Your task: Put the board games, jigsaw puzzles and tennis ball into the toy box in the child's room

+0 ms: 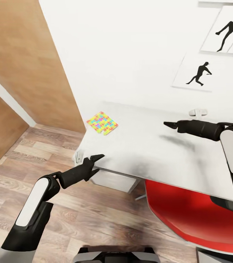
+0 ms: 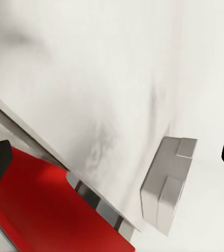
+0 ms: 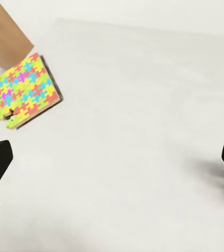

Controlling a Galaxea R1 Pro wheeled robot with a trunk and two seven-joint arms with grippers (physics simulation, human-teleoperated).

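— Jigsaw puzzle (image 1: 102, 123)?
— Lying flat near the far left corner of the table (image 1: 156, 146), close to the wall; seen too from the right wrist (image 3: 23, 90).
— Right gripper (image 1: 170, 125)?
— Hanging above the tabletop, well right of the puzzle, empty, fingers spread wide.
— Left gripper (image 1: 95, 159)?
— Hovering at the near left table edge, empty, fingers wide apart.
— Around?
— Red chair (image 1: 193, 212) tucked under the near right side; wood plank floor (image 1: 94, 215); baseball silhouette pictures (image 1: 200, 75) on the wall.
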